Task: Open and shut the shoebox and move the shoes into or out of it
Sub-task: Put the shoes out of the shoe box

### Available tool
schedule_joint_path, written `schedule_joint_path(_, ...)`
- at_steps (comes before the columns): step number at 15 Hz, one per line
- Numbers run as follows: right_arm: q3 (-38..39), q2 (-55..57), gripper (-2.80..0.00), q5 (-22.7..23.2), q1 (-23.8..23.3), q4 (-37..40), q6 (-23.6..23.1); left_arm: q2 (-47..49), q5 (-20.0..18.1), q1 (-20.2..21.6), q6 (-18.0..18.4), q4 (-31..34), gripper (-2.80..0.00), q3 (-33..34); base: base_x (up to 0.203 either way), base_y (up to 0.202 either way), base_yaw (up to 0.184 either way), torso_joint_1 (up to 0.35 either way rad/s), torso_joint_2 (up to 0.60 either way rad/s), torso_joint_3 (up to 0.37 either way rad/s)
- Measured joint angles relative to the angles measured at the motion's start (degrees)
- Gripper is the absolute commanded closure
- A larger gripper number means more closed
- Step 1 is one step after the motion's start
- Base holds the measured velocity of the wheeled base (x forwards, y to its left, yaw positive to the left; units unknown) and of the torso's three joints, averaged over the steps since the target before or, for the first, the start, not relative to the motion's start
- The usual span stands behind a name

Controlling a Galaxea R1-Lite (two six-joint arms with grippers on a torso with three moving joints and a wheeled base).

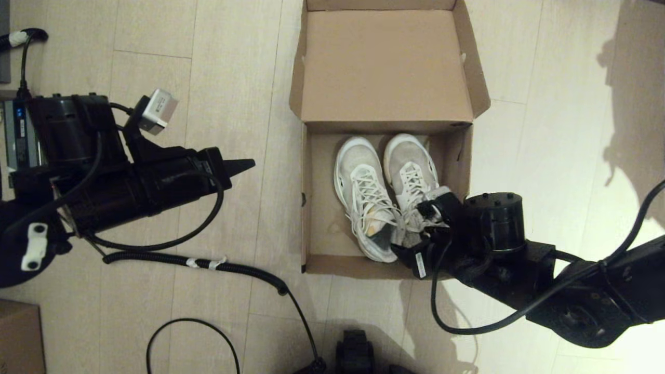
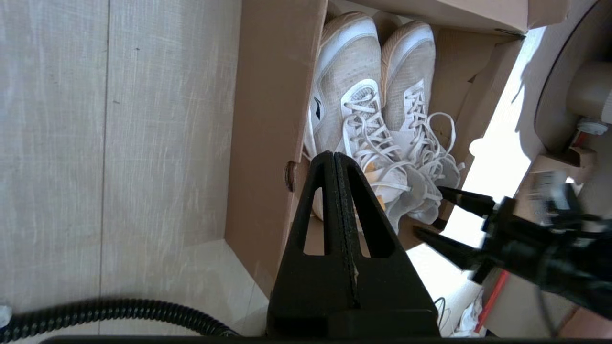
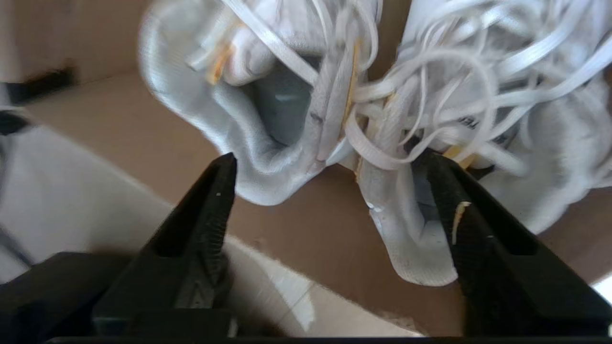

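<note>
The shoebox (image 1: 318, 208) stands on the floor with its hinged lid (image 1: 384, 67) folded back flat. Both white shoes lie inside side by side, toes toward the lid: one shoe (image 1: 361, 192) and its mate (image 1: 413, 169). My right gripper (image 1: 413, 241) is open at their heels, over the box's near wall. In the right wrist view this gripper (image 3: 330, 160) spans both heel collars, one finger (image 3: 459, 210) against the collar of one shoe (image 3: 406, 229). My left gripper (image 1: 244, 165) hangs shut and empty left of the box, its fingers (image 2: 333, 155) pressed together.
A black ribbed cable (image 1: 197, 262) and a thin loop of wire (image 1: 192, 332) lie on the wooden floor left of the box. A smaller brown box (image 1: 18, 337) sits at the near left corner. Bare floor lies right of the shoebox.
</note>
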Motion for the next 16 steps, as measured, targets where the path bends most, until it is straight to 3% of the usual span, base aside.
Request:
schedule_joint_path(6, -3.44, 6.95, -2.8, -5.16, 0.32, -1.33, 0.17, -1.22, 0.01, 0.96, -0.27, -0.19, 0.0, 1.75, 0.0, 0.0, 0.0, 0.0, 0.0, 0.0)
schedule_joint_path(12, -8.84, 15.64, -2.8, -9.89, 0.24, -8.92, 0.6, -3.43, 0.0, 1.81, -0.14, -0.22, 0.0, 3.44, 0.0, 0.0, 0.0, 0.0, 0.0, 0.0)
schedule_joint_path(13, -9.05, 16.25, 0.0, -9.79, 0.21, -8.99, 0.57, -3.61, -0.01, 2.01, -0.17, -0.22, 0.0, 3.49, 0.0, 0.0, 0.0, 0.0, 0.0, 0.0)
schedule_joint_path(16, -9.4, 16.77, 0.0, -9.76, 0.15, -10.45, 0.56, -4.4, -0.07, 2.71, -0.11, -0.16, 0.0, 3.33, 0.0, 0.0, 0.0, 0.0, 0.0, 0.0)
